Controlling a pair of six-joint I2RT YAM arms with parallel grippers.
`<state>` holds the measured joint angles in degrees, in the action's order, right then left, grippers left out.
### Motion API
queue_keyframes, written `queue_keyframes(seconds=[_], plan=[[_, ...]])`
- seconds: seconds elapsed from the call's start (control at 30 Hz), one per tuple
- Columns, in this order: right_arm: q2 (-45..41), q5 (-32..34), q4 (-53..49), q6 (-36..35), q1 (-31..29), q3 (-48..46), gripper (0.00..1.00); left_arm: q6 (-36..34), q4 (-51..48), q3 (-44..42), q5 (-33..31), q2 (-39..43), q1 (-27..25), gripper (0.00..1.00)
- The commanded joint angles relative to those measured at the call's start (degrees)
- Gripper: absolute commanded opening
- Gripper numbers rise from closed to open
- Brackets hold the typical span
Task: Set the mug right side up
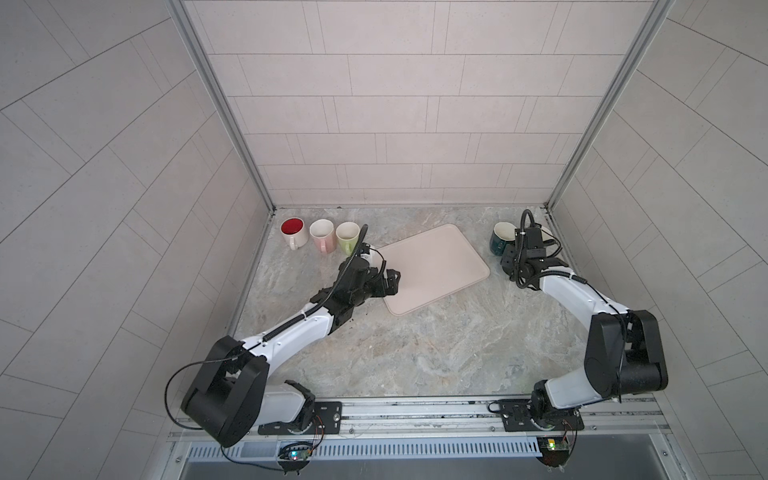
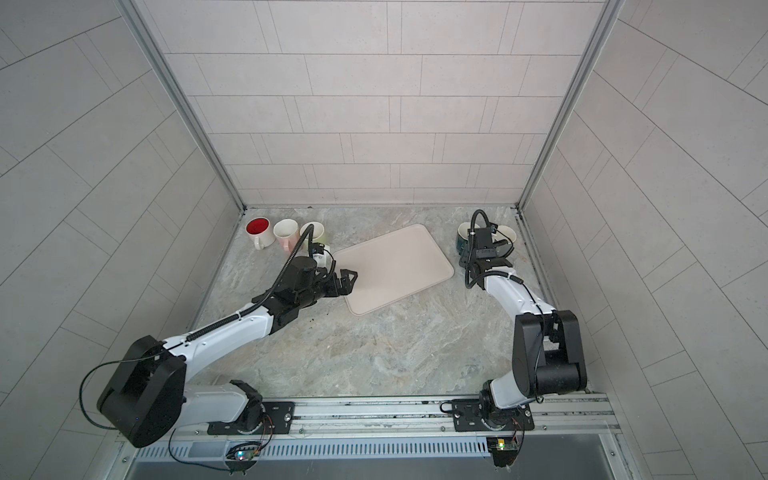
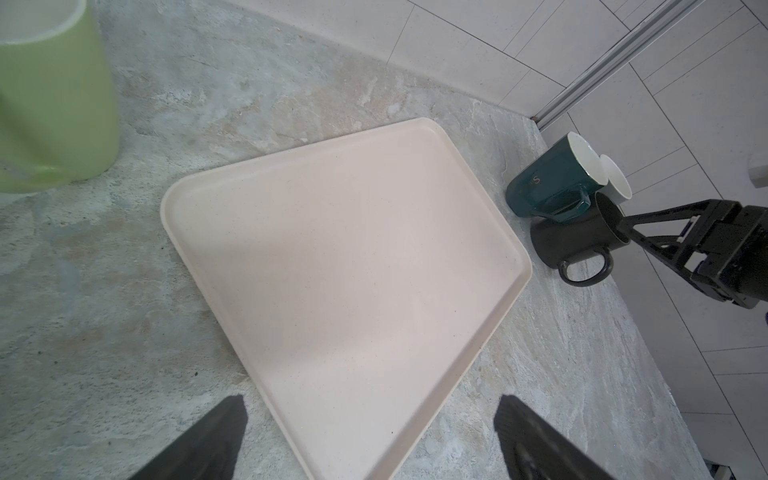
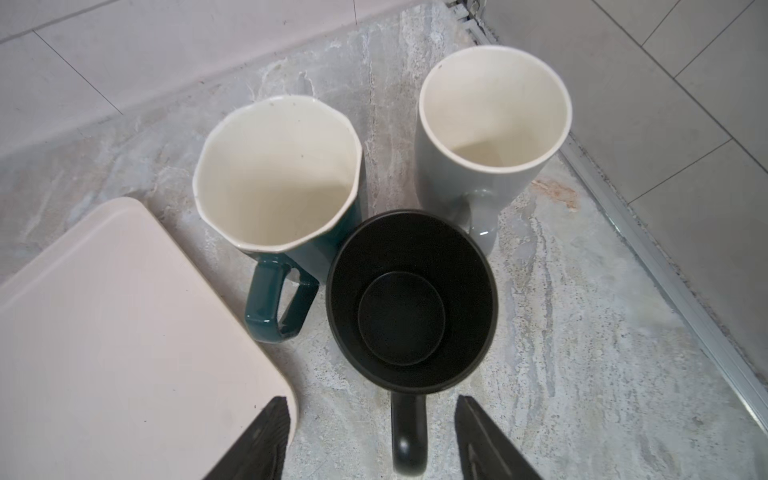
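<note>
The black mug (image 4: 411, 303) stands mouth up at the far right of the marble bench (image 1: 415, 353), just beside a teal mug (image 4: 274, 178), with a grey mug (image 4: 494, 112) behind. The right claw (image 4: 370, 401) is apart, astride its handle, gripping nothing. A pink tray (image 1: 432, 266) lies mid-bench. The left claw (image 1: 390, 282), spread wide, hangs over its edge. A row of three mugs (image 1: 322, 235) stands far left. Tiled walls (image 1: 374, 124) enclose all.

The black mug (image 4: 409, 299) — matte, dark inside and out — stands upright on its base, mouth open upward, handle pointing frontward, on the marbled countertop (image 4: 582, 332) near the right rear corner.
</note>
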<state>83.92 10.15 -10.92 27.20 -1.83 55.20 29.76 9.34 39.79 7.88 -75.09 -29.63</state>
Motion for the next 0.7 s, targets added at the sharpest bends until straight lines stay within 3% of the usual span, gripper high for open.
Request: queue_keyframes(seconds=[0.0, 0.17, 0.27, 0.33, 0.4, 0.5, 0.67], plan=[[-4.9, -0.1, 2.0, -0.4, -0.1, -1.8, 0.7, -2.6, -2.3, 0.2, -5.0, 2.3, 1.3, 1.0], [-11.5, -5.2, 14.7, -4.8, -0.8, -9.5, 0.76, -5.8, -5.8, 0.0, -16.0, 5.6, 6.0, 1.0], [-11.1, -10.4, 16.3, -5.4, -1.7, -11.1, 0.78, -7.3, -4.9, -1.3, -19.8, 6.0, 9.6, 1.0], [-10.1, -10.8, 18.6, -7.2, -3.3, -12.6, 0.79, -8.3, -3.2, -1.9, -20.4, 4.9, 12.0, 1.0], [-8.8, -12.6, 27.1, -11.5, -4.8, -16.6, 0.79, -8.8, -2.4, -1.8, -20.5, 2.9, 14.2, 1.0], [-6.6, -14.5, 36.4, -10.6, -4.8, -21.4, 0.79, -9.8, -2.3, -0.8, -20.7, 0.5, 16.6, 1.0], [-5.0, -12.7, 38.8, -12.2, -3.8, -22.5, 0.79, -11.6, -2.1, -1.0, -24.9, -0.6, 18.7, 1.0]])
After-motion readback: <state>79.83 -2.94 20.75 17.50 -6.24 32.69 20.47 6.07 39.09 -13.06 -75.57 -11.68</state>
